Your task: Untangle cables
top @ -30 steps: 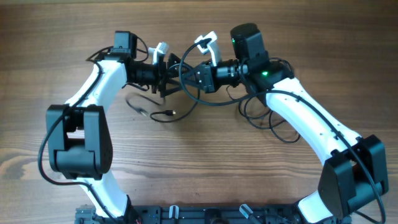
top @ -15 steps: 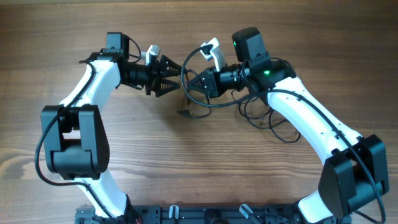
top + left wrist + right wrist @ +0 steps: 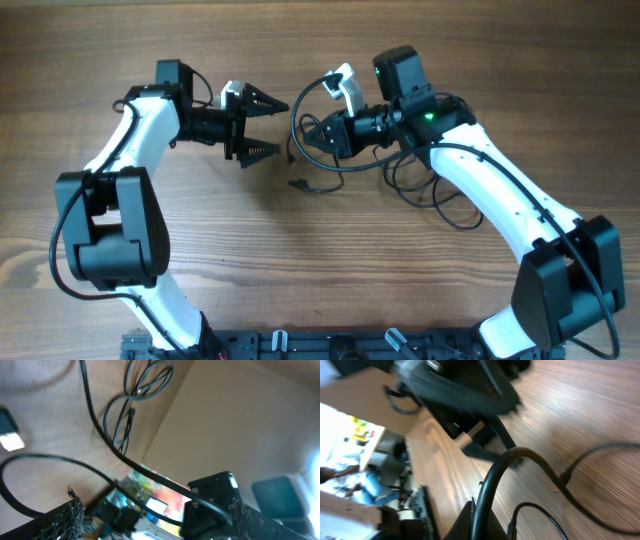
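The cables point(image 3: 312, 160) are thin black cords looped on the wood in front of my right gripper point(image 3: 320, 134), with one plug end point(image 3: 298, 183) hanging loose in the air. The right gripper is shut on one black cord point(image 3: 496, 472), which hangs down from its closed fingers point(image 3: 470, 519). More loops point(image 3: 432, 192) trail under the right forearm. My left gripper point(image 3: 266, 126) hovers to the left of the bundle, jaws spread wide and holding nothing. In the left wrist view the cable loops point(image 3: 134, 397) lie far ahead, beyond both fingertips point(image 3: 70, 516).
Bare wooden tabletop point(image 3: 330, 270) surrounds the cables. The arm bases and a black rail point(image 3: 300, 345) sit along the near edge. Thicker black arm cables point(image 3: 70, 240) run along both arms.
My left gripper has drawn back to the left, away from the bundle, its jaws still spread wide. The loose plug end shifted right. The right gripper stays shut on its cord.
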Controlling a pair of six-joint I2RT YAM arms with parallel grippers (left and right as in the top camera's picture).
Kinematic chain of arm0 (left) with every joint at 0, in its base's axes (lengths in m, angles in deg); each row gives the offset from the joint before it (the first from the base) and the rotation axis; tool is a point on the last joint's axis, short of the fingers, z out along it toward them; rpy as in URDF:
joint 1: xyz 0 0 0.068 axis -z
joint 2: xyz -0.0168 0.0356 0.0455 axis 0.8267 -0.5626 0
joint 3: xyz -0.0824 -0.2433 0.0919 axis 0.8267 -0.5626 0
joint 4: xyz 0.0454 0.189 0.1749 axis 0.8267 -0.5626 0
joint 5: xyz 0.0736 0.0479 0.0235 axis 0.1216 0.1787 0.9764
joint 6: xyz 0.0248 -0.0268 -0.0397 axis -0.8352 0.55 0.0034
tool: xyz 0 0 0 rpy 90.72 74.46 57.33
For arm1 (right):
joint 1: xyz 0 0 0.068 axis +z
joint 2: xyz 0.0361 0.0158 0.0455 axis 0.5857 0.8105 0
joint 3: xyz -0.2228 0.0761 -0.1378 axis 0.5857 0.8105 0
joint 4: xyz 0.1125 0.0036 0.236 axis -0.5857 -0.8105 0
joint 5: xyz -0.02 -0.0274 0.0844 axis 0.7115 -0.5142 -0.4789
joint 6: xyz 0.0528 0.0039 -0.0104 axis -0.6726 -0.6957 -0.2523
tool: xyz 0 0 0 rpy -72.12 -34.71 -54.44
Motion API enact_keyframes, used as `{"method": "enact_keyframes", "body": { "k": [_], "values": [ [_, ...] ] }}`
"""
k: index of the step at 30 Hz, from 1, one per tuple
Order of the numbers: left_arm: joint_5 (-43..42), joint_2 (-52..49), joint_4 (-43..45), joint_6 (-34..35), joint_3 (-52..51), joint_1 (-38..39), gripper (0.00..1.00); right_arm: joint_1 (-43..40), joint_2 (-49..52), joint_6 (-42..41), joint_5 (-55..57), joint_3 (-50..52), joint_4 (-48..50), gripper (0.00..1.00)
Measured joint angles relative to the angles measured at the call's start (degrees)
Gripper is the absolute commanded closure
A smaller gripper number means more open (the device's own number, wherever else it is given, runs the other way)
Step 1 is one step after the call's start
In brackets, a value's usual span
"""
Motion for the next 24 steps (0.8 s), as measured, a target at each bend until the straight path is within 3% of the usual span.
{"method": "enact_keyframes", "body": {
  "k": [5,21,24],
  "values": [
    [-0.17,0.0,-4.98,1.42,0.0,1.07,0.06,0.0,0.0,-1.75,-6.45,0.0,4.26,0.96],
    [-1.64,0.0,-16.81,5.79,0.0,3.8,0.05,0.0,0.0,-2.84,-8.96,0.0,4.33,0.96],
    [-1.86,0.0,-17.03,5.81,0.0,4.98,0.12,0.0,0.0,-2.84,-9.31,0.0,4.33,0.96]
  ]
}}
